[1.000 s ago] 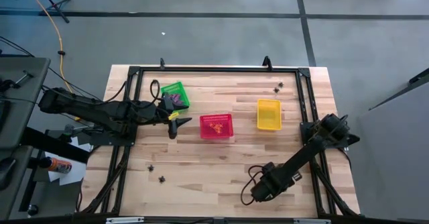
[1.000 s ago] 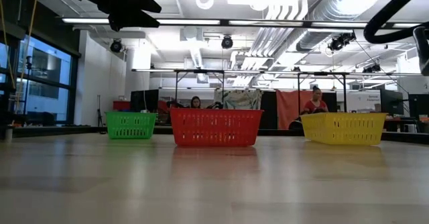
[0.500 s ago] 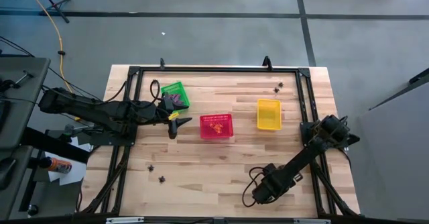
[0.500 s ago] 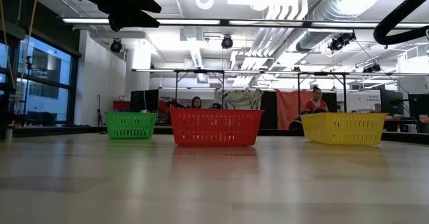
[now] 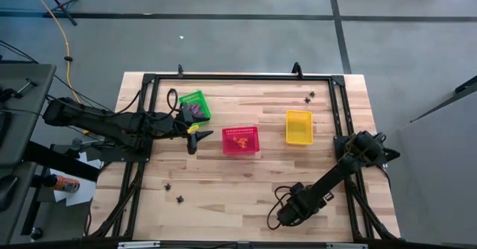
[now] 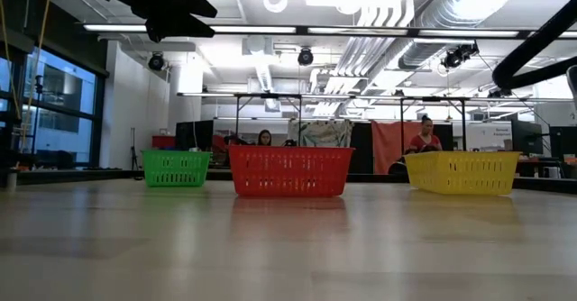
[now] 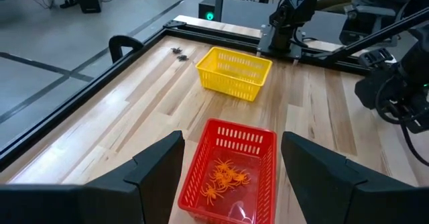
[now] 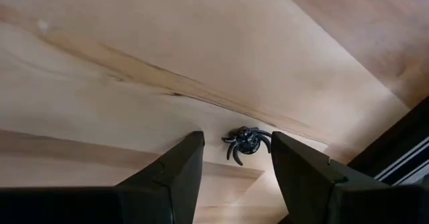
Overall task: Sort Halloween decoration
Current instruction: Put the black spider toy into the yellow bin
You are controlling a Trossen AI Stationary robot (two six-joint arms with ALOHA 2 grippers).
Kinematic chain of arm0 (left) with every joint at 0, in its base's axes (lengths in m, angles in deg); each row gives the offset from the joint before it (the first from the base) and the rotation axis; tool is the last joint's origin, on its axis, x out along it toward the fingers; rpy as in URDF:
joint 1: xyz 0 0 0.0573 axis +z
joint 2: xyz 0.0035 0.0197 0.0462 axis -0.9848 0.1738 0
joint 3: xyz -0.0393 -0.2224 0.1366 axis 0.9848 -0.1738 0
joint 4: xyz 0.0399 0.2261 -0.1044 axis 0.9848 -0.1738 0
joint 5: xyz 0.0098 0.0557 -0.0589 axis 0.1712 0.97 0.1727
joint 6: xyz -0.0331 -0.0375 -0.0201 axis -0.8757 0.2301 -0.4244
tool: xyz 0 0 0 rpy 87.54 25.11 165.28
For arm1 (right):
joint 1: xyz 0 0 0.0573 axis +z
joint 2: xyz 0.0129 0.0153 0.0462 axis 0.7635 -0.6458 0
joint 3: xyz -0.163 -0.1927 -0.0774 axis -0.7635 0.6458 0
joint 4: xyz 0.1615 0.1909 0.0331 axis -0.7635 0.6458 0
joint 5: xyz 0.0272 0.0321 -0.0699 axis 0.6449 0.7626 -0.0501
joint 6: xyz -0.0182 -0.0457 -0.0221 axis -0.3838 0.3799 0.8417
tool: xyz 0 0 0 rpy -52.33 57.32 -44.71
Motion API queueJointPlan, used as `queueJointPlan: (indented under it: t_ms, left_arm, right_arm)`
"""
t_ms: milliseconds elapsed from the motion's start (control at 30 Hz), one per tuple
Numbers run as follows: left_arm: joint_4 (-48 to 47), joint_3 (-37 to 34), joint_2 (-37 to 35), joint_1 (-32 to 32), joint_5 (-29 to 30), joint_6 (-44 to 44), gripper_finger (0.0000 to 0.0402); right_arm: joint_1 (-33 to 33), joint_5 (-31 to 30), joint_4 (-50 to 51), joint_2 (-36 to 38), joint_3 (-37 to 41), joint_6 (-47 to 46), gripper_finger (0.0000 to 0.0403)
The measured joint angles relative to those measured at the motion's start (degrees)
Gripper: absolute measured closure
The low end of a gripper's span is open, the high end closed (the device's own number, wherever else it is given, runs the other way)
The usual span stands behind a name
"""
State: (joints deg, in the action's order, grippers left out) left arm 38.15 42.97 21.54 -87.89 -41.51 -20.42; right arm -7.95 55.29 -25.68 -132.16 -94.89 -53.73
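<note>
We read no writing anywhere. Near the table's (image 5: 223, 197) front edge, our right claw (image 8: 231, 158) straddles a small black plastic spider (image 8: 246, 142), released; our left claw (image 7: 231, 167) gapes empty.

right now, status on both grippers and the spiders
Right gripper open, low over the table, black spider between its fingers, not gripped. Left gripper open, waiting by red basket. Nothing in the way.
</note>
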Motion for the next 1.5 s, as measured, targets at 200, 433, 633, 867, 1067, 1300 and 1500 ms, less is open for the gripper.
queueJointPlan:
  t_ms: [200, 433, 633, 867, 1067, 1300, 1500]
  left_arm:
    - [0.0, 0.0, 0.0, 0.0, 0.1, 0.0, 0.0163]
    - [-0.1, 0.0, 0.0, 0.0, 0.1, 0.0, 0.0163]
    - [-1.4, 0.0, 0.0, 0.0, 0.3, 0.1, 0.0163]
    - [-1.1, 0.0, 0.0, 0.0, 0.3, 0.1, 0.0163]
    - [-0.8, 0.0, 0.0, 0.0, 0.2, 0.1, 0.0163]
    - [-0.7, 0.0, 0.0, 1.1, 0.2, 0.1, 0.0163]
    - [1.9, 0.0, 0.0, 2.0, 0.2, 0.0, 0.0163]
  right_arm:
    - [0.0, 0.0, 0.4, -0.1, 0.0, 1.8, 0.0263]
    - [0.1, -0.2, 0.4, -0.3, 0.2, 1.8, 0.0344]
    - [0.2, 0.0, 1.3, -0.4, 0.3, 1.8, 0.0382]
    - [0.2, -3.2, 2.9, 0.2, -0.8, 3.2, 0.0401]
    - [-0.2, -9.2, 6.4, 3.0, -2.7, 7.3, 0.0402]
    - [-1.5, -22.1, 7.6, 10.9, -3.0, 19.4, 0.0403]
    - [-4.4, -35.1, 0.6, 21.8, 0.7, 35.0, 0.0403]
